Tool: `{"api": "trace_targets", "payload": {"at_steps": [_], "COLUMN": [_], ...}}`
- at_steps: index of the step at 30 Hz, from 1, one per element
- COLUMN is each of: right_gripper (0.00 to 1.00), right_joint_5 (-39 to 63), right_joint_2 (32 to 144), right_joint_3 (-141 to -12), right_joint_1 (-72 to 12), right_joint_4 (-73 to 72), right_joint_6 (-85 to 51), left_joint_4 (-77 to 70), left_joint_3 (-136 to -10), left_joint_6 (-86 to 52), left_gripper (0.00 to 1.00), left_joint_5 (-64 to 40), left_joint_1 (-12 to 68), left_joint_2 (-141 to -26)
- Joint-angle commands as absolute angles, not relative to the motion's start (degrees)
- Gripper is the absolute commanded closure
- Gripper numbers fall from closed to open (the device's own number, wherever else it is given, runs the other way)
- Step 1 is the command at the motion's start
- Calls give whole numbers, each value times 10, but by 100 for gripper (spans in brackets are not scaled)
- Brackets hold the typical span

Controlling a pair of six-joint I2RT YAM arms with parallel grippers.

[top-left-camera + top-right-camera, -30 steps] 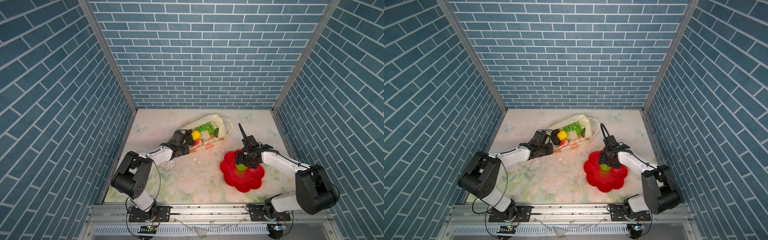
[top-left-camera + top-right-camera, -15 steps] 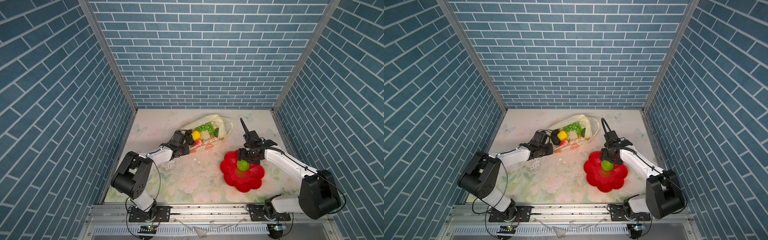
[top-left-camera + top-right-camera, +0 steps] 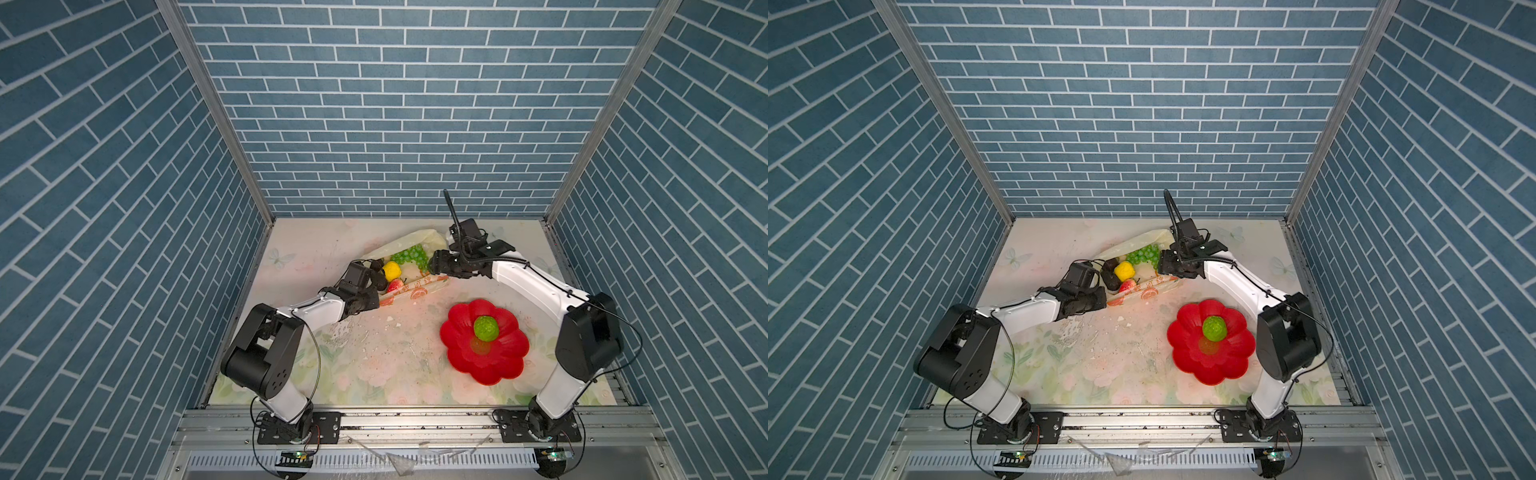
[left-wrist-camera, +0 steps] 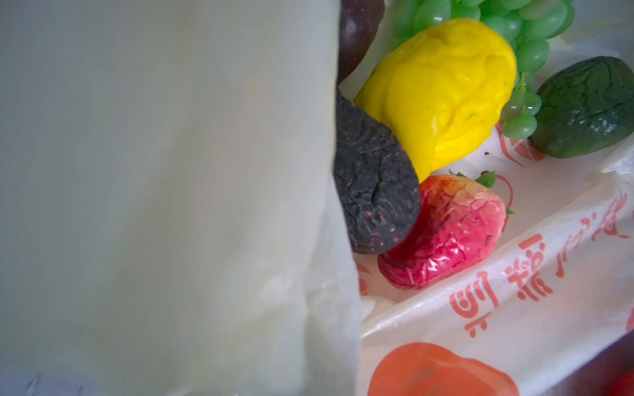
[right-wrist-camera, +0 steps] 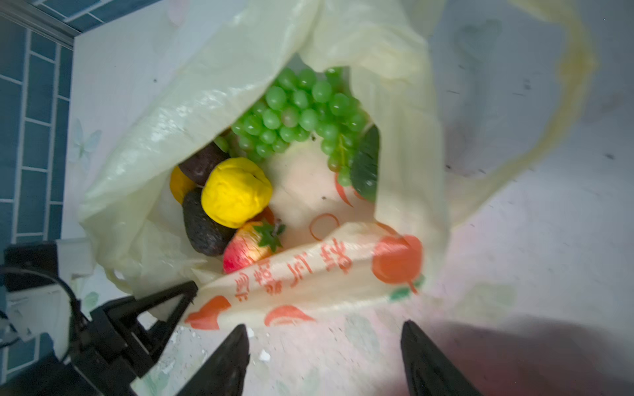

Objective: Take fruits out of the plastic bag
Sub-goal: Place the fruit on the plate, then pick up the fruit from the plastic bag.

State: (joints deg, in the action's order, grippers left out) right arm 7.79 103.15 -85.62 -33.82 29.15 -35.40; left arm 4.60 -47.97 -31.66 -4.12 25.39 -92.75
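Pale-yellow crinkly plastic marks the bag (image 3: 419, 240), which lies toward the back of the floral worktop (image 3: 374, 365), between your two arms, with its mouth open.

Your left end effector (image 5: 185, 295) is pressed together on the bag's near rim and holds a fold of it. In the left wrist view that plastic fills half the picture.

Your right end effector (image 5: 324, 325) is moving quickly, well above the bag's right end. Its two fingers (image 5: 236, 356) are spread, with nothing between them. In a top view it (image 3: 436, 262) sits at the right side of the bag's mouth.

Inside the bag, the right wrist view shows these fruits:
- The grapes (image 5: 302, 109) are deepest in.
- The lemon (image 5: 236, 195) is in the middle.
- The strawberry (image 5: 247, 250) is against the front edge and touches the lemon.
- A dark piece (image 5: 202, 226) lies beside the lemon, on the side toward your left end effector.
- A second brown piece (image 5: 202, 163) is tucked behind the lemon.
- A dark green piece (image 5: 365, 168) lies beside the grapes.
- A sliver of orange-yellow shows behind the brown pieces, too hidden to identify.

A bumpy green fruit (image 3: 486, 327) is out of the bag. It rests on the red flower-shaped plate (image 3: 498, 365), which sits nearer the front on your right side, apart from the bag.
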Motion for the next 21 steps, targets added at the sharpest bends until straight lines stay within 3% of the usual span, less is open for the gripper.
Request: {"api": "trace_targets", "payload": {"at_steps": [1, 11, 21], "right_gripper": [30, 24, 18], "right_joint_5": [124, 123, 136], "right_joint_2": [1088, 1200, 1301], "right_joint_3": [-917, -965, -1052], "right_joint_1": [-350, -363, -388], "right_joint_4": [232, 140, 147], "right_joint_6": [-404, -516, -544], "left_joint_4": [58, 44, 40], "left_joint_3": [-477, -464, -466], "left_joint_6": [-312, -324, -329], "left_gripper": [90, 90, 90], "left_joint_5": [-44, -52, -56], "left_joint_1": [253, 255, 261], "left_joint_2": [-912, -912, -916]}}
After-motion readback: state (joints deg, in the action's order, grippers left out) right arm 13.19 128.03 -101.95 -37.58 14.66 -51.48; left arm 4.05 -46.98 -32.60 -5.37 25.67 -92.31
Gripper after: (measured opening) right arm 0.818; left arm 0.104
